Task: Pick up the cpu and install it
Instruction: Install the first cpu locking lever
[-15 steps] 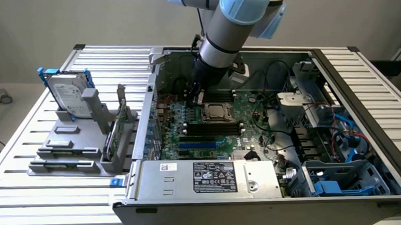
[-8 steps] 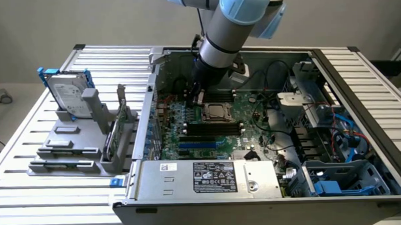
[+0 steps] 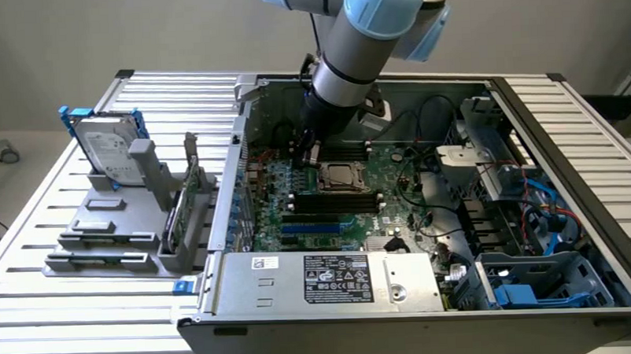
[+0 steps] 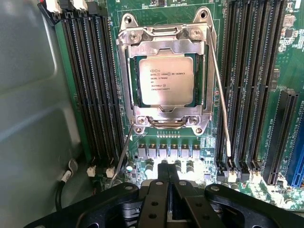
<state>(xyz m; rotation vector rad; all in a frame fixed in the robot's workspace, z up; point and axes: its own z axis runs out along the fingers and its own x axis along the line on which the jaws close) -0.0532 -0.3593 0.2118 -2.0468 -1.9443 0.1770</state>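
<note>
One cpu (image 4: 166, 80) lies seated inside its silver socket frame (image 4: 124, 71) on the motherboard (image 4: 204, 142), with two thin wire levers (image 4: 220, 99) running alongside the frame. The hand (image 4: 167, 167) hovers near the socket, fingers pressed together and pinching nothing. Two banks of black memory slots (image 4: 90, 80) flank the socket. On the counter (image 3: 47, 312), beside the open computer case (image 3: 566, 129), stands one hard drive (image 3: 110, 149).

Straight ahead of the gripper (image 4: 166, 173), the top of the cpu (image 4: 165, 80) is open to reach. The socket frame (image 4: 124, 80) rings it though, lever rods (image 4: 221, 104) stick out alongside, memory slots (image 4: 90, 90) flank both sides, and the case wall (image 4: 28, 95) sits close beside.
</note>
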